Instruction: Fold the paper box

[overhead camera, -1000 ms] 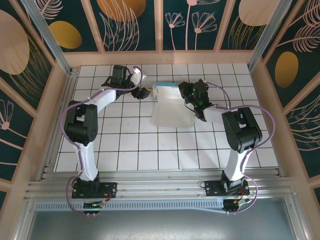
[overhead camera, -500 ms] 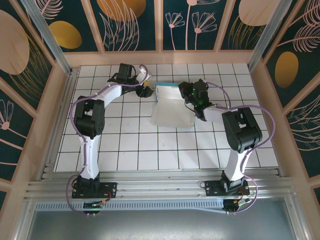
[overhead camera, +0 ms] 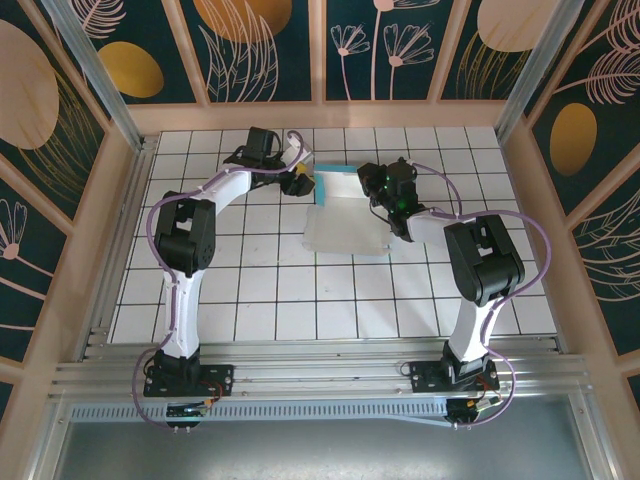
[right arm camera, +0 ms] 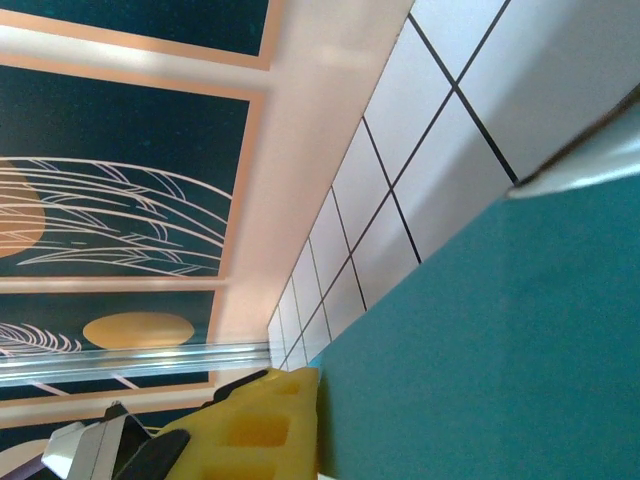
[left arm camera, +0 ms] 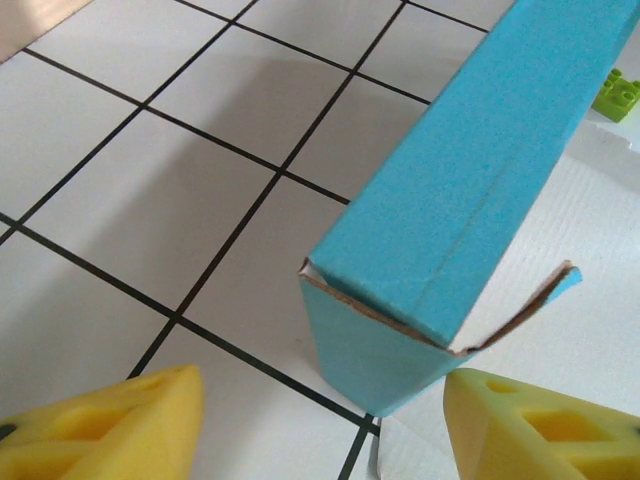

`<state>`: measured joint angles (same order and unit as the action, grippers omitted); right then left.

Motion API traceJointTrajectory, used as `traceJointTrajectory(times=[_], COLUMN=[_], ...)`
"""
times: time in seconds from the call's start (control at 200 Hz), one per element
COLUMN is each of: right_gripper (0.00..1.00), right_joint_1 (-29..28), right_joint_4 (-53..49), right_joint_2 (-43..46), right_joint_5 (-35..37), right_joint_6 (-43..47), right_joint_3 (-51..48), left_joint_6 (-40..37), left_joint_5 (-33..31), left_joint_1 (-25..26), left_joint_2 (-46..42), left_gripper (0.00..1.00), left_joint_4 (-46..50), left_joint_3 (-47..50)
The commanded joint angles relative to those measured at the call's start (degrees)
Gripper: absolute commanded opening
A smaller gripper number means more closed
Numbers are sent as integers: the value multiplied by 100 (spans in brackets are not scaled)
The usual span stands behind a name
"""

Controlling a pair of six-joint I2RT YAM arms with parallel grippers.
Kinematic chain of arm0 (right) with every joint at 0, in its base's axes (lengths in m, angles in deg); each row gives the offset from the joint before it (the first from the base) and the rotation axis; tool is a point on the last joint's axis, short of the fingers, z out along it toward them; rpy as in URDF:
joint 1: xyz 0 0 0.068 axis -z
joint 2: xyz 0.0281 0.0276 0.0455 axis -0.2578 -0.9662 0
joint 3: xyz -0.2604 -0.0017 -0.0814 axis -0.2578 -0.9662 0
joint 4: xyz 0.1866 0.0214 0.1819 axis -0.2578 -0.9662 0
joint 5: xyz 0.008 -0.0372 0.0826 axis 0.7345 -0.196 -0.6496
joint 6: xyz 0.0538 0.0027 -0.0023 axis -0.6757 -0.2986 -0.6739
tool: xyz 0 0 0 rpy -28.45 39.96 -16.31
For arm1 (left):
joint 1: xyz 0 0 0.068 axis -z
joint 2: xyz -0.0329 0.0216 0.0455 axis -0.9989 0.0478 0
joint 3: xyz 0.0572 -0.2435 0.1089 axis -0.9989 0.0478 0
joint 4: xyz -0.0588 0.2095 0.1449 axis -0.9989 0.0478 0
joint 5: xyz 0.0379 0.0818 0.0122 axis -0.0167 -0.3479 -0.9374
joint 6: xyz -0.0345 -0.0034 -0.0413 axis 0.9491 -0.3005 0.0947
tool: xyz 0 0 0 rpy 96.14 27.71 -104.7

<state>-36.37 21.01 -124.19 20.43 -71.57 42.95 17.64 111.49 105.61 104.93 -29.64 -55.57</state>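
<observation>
The paper box (overhead camera: 343, 222) lies at the back middle of the tiled table, a white sheet with its rear turquoise wall (overhead camera: 336, 183) folded upright. My left gripper (overhead camera: 303, 182) is at that wall's left end. In the left wrist view its yellow fingers (left arm camera: 105, 425) stand open on either side of the turquoise corner (left arm camera: 400, 345), not pressing it. My right gripper (overhead camera: 372, 190) is shut on the wall's right end. One yellow finger (right arm camera: 255, 420) lies flat against the turquoise card (right arm camera: 480, 350); the other finger is hidden behind it.
A small green toy brick sits on the white sheet just beyond the turquoise wall. A wooden rail (overhead camera: 320, 115) runs close behind the box, and wooden side walls (overhead camera: 100, 230) bound the tiled table (overhead camera: 260, 290).
My left gripper has moved right to the box's left end and its jaws have narrowed somewhat. The right gripper has kept its hold in place.
</observation>
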Motion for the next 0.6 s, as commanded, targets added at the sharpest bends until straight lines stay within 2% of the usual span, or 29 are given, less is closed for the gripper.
traceJointTrajectory(times=[0.0, 0.13, 0.355, 0.415, 0.46, 0.596], right_gripper=[12, 12, 12, 12, 12, 12], right_joint_1=[-69, -65, -65, -65, -70, -73], right_joint_4=[-274, -269, -279, -270, -279, -289], right_joint_2=[135, 145, 166, 172, 173, 174], right_joint_5=[-60, -51, -42, -51, -47, -42], right_joint_6=[210, 210, 219, 219, 219, 244], right_joint_3=[45, 24, 10, 14, 27, 21], left_joint_6=[286, 621, 1016, 1075, 1087, 962], left_joint_5=[360, 580, 402, 374, 419, 547], left_joint_1=[181, 214, 250, 248, 253, 246], left_joint_2=[175, 209, 368, 351, 329, 20], left_gripper=[69, 69, 55, 54, 57, 77], left_joint_4=[-325, -508, -632, -684, -679, -914], left_joint_3=[-24, 63, 21, 48, 59, 454])
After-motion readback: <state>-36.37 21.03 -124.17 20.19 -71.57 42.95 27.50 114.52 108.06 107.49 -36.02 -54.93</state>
